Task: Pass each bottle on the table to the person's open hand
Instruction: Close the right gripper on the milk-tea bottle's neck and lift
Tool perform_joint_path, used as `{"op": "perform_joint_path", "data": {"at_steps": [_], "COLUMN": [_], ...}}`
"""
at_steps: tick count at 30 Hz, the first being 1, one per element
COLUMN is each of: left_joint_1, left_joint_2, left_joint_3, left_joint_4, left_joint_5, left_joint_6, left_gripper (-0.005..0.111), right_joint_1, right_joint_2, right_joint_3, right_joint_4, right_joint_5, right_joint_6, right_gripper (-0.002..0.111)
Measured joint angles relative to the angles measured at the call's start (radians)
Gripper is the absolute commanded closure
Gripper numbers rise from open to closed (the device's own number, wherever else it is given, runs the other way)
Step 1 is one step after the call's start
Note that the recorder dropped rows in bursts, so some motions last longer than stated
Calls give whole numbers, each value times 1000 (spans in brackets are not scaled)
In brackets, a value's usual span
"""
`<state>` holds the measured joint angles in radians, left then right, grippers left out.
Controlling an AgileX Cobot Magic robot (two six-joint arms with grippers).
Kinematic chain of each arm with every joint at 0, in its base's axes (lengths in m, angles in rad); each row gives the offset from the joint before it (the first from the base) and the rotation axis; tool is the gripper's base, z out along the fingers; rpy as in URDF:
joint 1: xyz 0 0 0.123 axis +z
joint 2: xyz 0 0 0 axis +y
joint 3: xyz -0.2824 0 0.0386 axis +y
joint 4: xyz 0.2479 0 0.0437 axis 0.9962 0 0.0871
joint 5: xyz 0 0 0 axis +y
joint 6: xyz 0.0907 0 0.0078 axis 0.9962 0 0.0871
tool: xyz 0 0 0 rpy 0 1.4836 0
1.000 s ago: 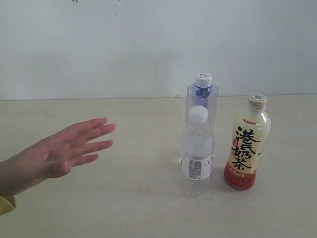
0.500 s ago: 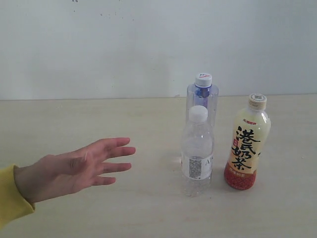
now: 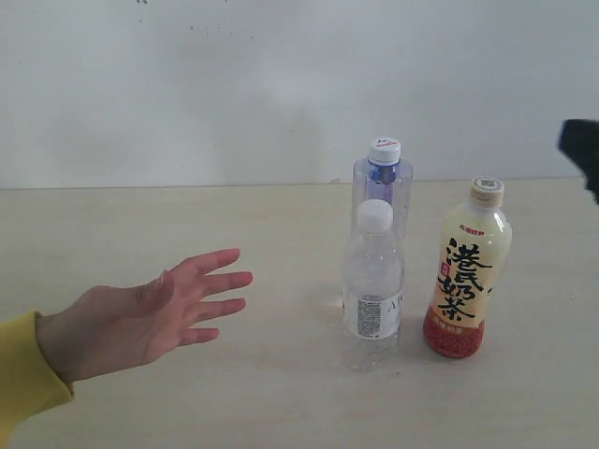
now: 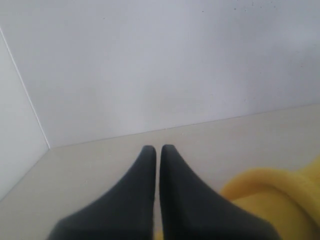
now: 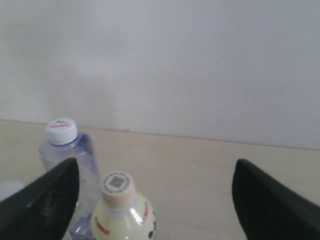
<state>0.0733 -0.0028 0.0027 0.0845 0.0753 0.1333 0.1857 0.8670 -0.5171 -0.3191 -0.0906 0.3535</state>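
Note:
Three bottles stand on the pale beige table point(image 3: 281, 402). The small clear white-capped bottle point(image 3: 372, 290) is in front, the taller bluish bottle point(image 3: 382, 178) right behind it, and the yellow tea bottle point(image 3: 468, 271) to their right. An open hand point(image 3: 173, 313) with a yellow sleeve waits at the left, palm up. My right gripper point(image 5: 156, 167) is open, above and in front of the tea bottle point(image 5: 118, 200), with the bluish bottle point(image 5: 62, 145) beside it. My left gripper point(image 4: 158, 149) is shut and empty, well above the table next to the yellow sleeve point(image 4: 272, 197).
A plain white wall runs behind the table's far edge. A dark part of the right arm point(image 3: 582, 150) shows at the exterior view's right edge, above the tea bottle. Bare tabletop lies between the hand and the bottles.
The hand has come forward and settled left of the bottles. A dark part of the right arm has entered at the upper right edge. The bottles have not moved.

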Motion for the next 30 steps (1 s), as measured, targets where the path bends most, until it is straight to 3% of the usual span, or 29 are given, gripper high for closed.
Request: {"op": "perform_joint_path", "data": {"at_steps": [5, 17, 26, 28, 30], "left_joint_1": [0, 0, 0, 0, 0], "left_joint_2": [0, 0, 0, 0, 0], "left_joint_3": [0, 0, 0, 0, 0], "left_joint_4": [0, 0, 0, 0, 0], "left_joint_5": [0, 0, 0, 0, 0], "left_joint_6": [0, 0, 0, 0, 0], "left_gripper": [103, 103, 103, 103, 103], "right_joint_1": [62, 64, 64, 64, 64], "right_joint_2": [169, 432, 566, 584, 600], "right_joint_3": [-13, -17, -17, -19, -19], "right_joint_4": [-5, -2, 129, 136, 138], "right_joint_5": [-121, -405, -512, -531, -538], "right_joint_6": [-29, -158, -291, -293, -295], "right_gripper": [31, 31, 32, 38, 53]}}
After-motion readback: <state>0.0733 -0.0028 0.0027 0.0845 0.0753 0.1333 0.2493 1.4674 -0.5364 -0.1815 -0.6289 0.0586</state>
